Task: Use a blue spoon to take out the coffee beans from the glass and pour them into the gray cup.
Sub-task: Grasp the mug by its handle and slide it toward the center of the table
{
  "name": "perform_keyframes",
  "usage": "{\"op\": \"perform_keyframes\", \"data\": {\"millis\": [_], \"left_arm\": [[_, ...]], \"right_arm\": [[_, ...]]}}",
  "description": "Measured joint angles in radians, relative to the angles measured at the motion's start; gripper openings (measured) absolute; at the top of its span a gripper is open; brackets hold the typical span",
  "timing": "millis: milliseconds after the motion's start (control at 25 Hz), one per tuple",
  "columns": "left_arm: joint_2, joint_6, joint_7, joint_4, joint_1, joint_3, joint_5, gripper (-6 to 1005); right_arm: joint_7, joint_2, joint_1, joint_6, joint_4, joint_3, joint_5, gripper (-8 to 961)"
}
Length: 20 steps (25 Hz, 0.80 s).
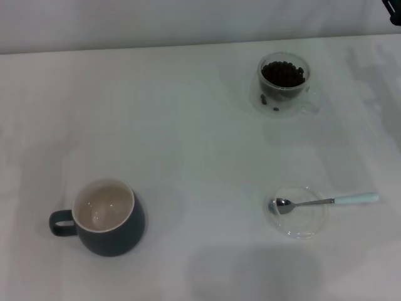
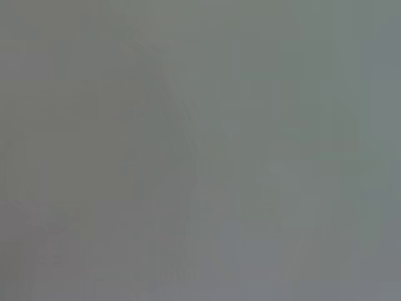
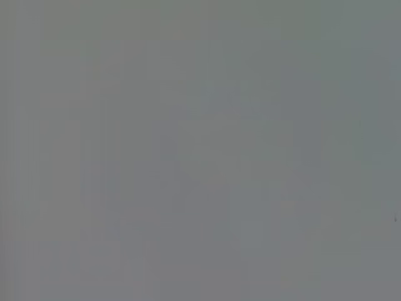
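Observation:
The blue spoon (image 1: 326,201) lies with its metal bowl on a flat clear glass saucer (image 1: 301,226) at the front right, its pale blue handle pointing right. The glass (image 1: 283,85) stands at the back right, filled with dark coffee beans (image 1: 283,73). The gray cup (image 1: 108,217) stands at the front left, its cream inside empty and its handle pointing left. A small dark thing shows at the head view's top right corner, far from the spoon. My grippers are out of view. Both wrist views show only plain grey.
Everything stands on a white table (image 1: 188,138). Its far edge runs along the top of the head view, with a pale wall behind it. A wide bare stretch of table lies between the gray cup and the glass.

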Motion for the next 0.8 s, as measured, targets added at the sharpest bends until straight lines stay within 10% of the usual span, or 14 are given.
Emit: {"op": "perform_keyframes", "data": {"millis": [800], "left_arm": [[0.0,0.003,0.002,0.0,0.006,0.005,0.005,891]], "right_arm": [[-0.001,0.001,-0.007,0.0,0.0,0.0,0.0,724]]}}
